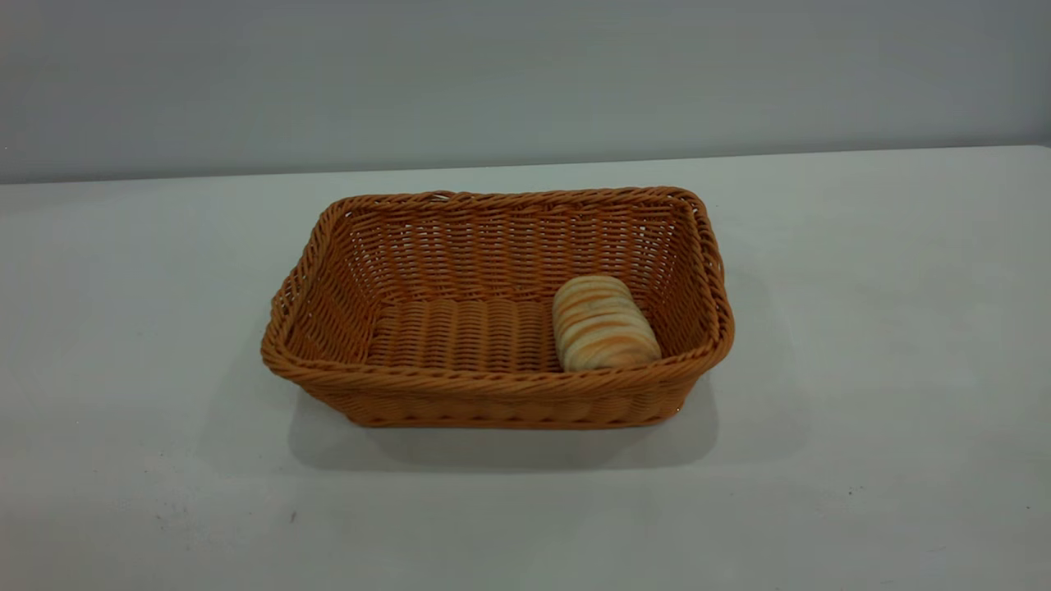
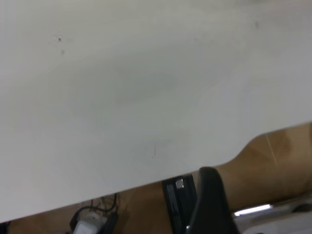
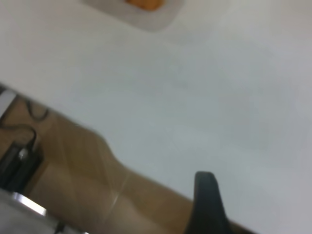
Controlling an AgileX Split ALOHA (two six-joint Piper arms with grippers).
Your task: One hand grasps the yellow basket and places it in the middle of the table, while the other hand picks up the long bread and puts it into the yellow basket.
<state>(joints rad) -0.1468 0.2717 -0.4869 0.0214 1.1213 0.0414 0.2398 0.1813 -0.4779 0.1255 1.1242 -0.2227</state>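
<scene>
The yellow basket stands in the middle of the white table, long side toward the exterior camera. The long bread lies inside it on the basket floor, at the right end, near the front wall. Neither gripper shows in the exterior view. In the left wrist view a black part of my left gripper hangs over the table's edge, away from the basket. In the right wrist view a black part of my right gripper is also at the table's edge, and a corner of the basket shows far off.
The table edge and a brown floor show in both wrist views. Black cables and a black box lie on the floor below the left arm, and cables lie below the right arm. A grey wall is behind the table.
</scene>
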